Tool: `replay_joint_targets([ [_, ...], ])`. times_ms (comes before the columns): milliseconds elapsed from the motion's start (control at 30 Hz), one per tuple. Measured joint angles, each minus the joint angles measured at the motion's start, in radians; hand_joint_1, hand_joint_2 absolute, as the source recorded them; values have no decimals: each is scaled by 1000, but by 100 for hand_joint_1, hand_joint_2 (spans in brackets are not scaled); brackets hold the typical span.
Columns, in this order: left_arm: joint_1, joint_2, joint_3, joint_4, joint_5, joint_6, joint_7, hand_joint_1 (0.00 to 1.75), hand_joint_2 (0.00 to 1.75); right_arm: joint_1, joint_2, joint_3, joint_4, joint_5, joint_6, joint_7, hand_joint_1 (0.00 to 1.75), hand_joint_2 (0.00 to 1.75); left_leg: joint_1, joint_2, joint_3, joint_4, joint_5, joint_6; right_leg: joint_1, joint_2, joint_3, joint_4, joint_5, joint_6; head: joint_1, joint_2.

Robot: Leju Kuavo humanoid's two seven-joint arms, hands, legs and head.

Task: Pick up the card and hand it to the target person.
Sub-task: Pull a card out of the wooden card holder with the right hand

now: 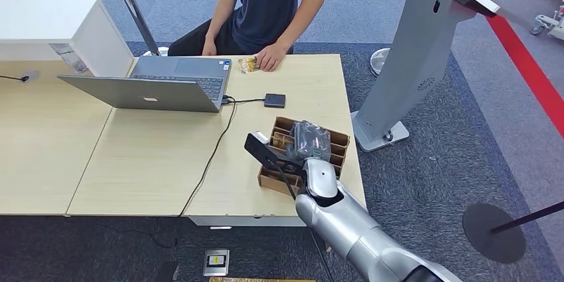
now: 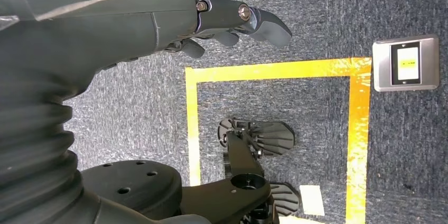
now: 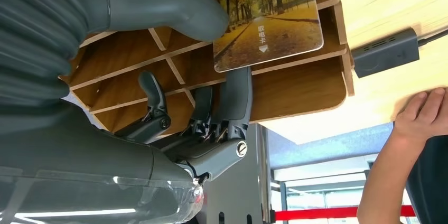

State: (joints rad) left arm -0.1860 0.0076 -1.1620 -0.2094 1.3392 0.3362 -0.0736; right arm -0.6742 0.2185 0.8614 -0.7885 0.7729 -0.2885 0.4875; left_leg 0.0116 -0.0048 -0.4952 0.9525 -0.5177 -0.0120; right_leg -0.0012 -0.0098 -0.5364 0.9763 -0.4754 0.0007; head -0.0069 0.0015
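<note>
From the head view, the right hand (image 1: 307, 142) is down in the wooden rack (image 1: 338, 145) on the desk (image 1: 153, 155), across from the seated person (image 1: 266, 2). The left hand (image 2: 222, 20) hangs over carpet, fingers loosely apart, holding nothing. At the right wrist, thumb and a finger seem to pinch the card (image 3: 274, 20) standing in its slot; I'd firm that pinch and lift straight out, clear of the dividers.

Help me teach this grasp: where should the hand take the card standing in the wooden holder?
Best at the card's free upper part, thumb on one flat face and a finger on the other, as the right hand pinches it now. Its lower edge sits between the wooden holder's dividers, so come from above.
</note>
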Motion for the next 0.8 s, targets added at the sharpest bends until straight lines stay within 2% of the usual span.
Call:
replay_joint_targets([
  [433,0,0,0,0,1,0,0,0,175,1,2,0,0,-7,16,-3,82,175,0,0,1,0,0,0,0,0,1,0,0,0,0,0],
  [800,1,0,0,0,11,1,0,0,175,4,2,0,-26,-29,46,-4,96,175,0,0,1,0,0,0,0,0,1,0,0,0,0,0],
])
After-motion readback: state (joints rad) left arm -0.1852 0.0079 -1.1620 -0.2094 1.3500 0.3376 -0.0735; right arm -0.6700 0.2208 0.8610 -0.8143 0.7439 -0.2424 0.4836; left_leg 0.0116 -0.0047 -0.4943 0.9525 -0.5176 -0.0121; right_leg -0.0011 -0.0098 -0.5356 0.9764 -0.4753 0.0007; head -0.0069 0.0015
